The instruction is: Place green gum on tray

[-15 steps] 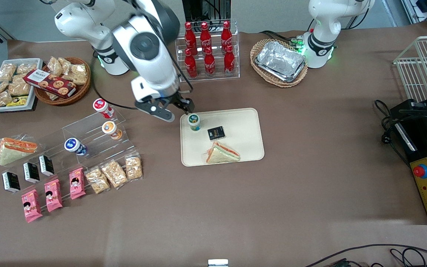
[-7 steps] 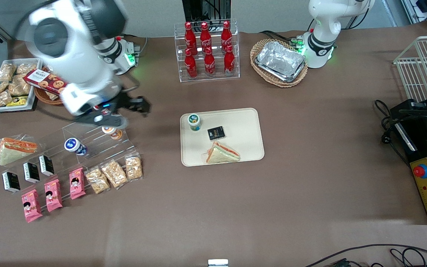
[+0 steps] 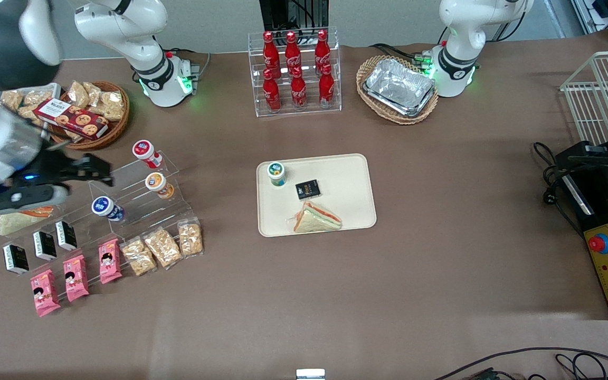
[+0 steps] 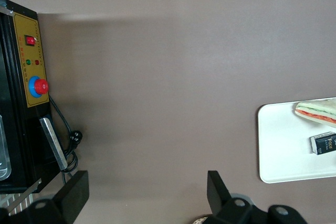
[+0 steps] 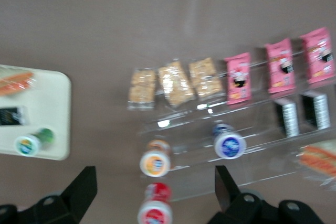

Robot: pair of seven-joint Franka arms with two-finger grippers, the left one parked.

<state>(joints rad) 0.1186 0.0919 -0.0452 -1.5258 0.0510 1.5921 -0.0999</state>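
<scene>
We find the small cylindrical green gum canister (image 3: pixel 276 173) (image 5: pixel 28 144), white round lid with a green rim over a green-teal body, standing upright on the large flat cream-beige rectangular tray (image 3: pixel 347 174) (image 5: pixel 48 103) (image 4: pixel 281 145). The canister sits in the tray corner toward the working arm's end and farthest from the front camera. The tray, with rounded corners and a low rim, lies flat mid-table.

The gripper (image 3: pixel 79 169) (image 5: pixel 155 192) hangs with fingers spread, well apart from both, toward the working arm's end.

My gripper (image 3: pixel 90 169) hangs fingers apart at my end of the table, above the clear rack (image 3: pixel 140 195). Bare tabletop lies between the rack and the tray (image 3: pixel 354 174). On the tray, the gum (image 3: pixel 276 172), a black packet (image 3: pixel 307 189) and a sandwich (image 3: pixel 316 218) crowd my side.
</scene>
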